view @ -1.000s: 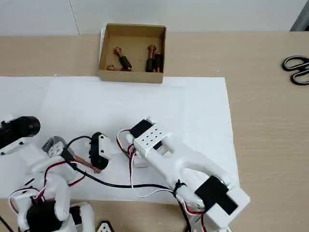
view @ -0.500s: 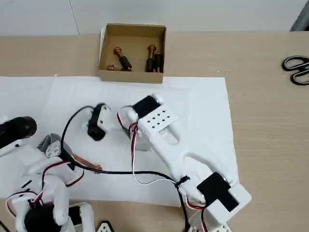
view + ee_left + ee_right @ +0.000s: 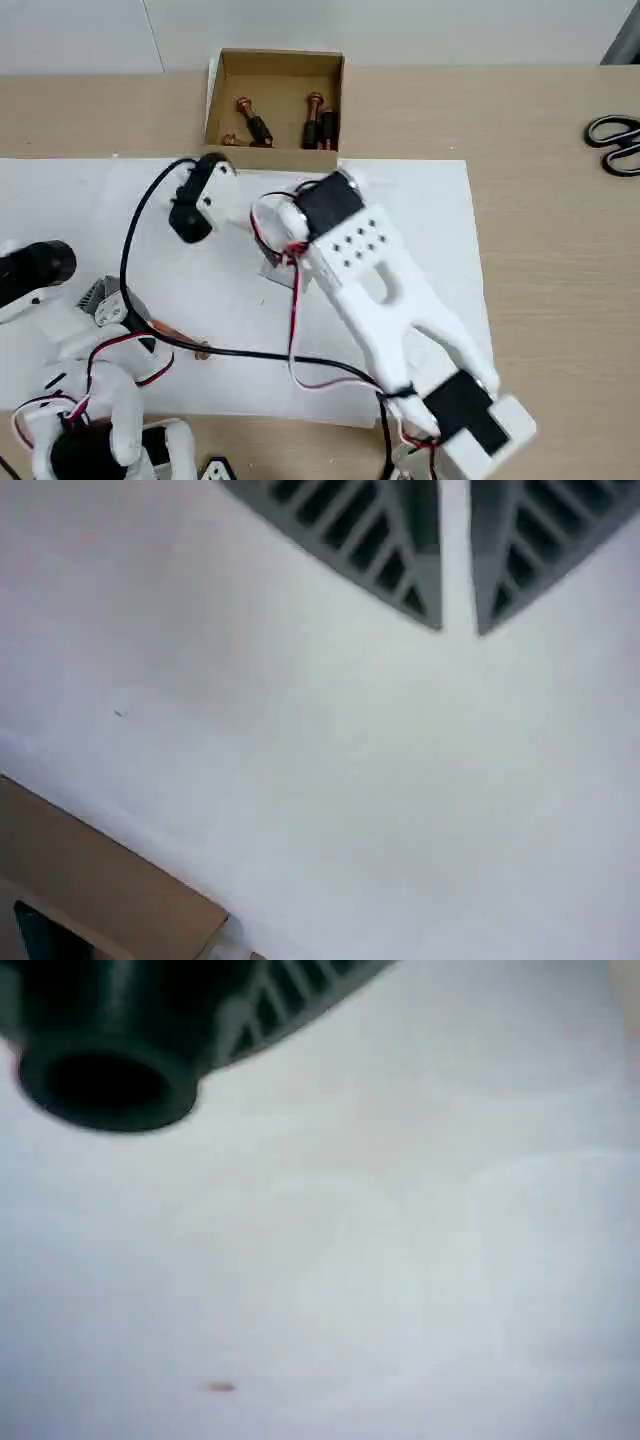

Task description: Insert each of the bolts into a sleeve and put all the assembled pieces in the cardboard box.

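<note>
Sleeve [image 3: 105,1085] (black, hollow end showing) pressed against right finger [image 3: 290,990].

The scissors [image 3: 612,145] are cut off at the picture's edge. A black cable [image 3: 128,255] hides part of the bolt [image 3: 182,336]. The sleeve [image 3: 105,1080] looks blurry.

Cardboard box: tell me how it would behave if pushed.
The cardboard box is low and wide, so it would probably slide, not tip. Its thin walls suggest it is light and may flex. The assembled pieces inside could shift.
</note>
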`<action>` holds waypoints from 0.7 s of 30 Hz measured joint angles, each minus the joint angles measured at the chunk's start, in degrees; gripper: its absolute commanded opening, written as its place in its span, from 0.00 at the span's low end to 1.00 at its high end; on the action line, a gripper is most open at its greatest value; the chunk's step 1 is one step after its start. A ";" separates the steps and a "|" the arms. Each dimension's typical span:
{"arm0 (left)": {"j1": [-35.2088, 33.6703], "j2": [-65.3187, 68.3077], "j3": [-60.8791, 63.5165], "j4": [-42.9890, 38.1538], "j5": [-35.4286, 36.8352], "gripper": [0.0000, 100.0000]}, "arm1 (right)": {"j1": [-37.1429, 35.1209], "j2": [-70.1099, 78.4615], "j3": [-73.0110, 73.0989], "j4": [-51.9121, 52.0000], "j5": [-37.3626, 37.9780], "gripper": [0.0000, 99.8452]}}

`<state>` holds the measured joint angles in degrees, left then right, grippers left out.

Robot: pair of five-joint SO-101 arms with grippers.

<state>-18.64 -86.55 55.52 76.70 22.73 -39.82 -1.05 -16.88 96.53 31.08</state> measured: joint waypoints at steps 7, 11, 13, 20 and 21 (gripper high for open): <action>0.00 0.00 0.00 0.00 3.43 0.01 | 8.44 -3.43 0.00 1.14 -11.69 0.00; 0.00 0.00 0.00 0.00 3.69 0.01 | 15.12 -3.43 0.00 1.76 -16.44 0.00; 0.00 0.18 0.00 0.00 4.57 0.01 | 18.29 -3.43 0.00 1.76 -18.64 0.00; 0.00 0.18 0.70 -2.55 10.11 0.01 | 23.21 -3.52 4.31 1.85 -23.91 0.00; 0.00 0.18 1.23 -3.87 9.14 0.01 | 23.56 -3.87 5.71 1.85 -24.09 0.00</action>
<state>-18.64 -86.37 56.75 72.84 31.87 -16.26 -4.92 -11.16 98.37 6.99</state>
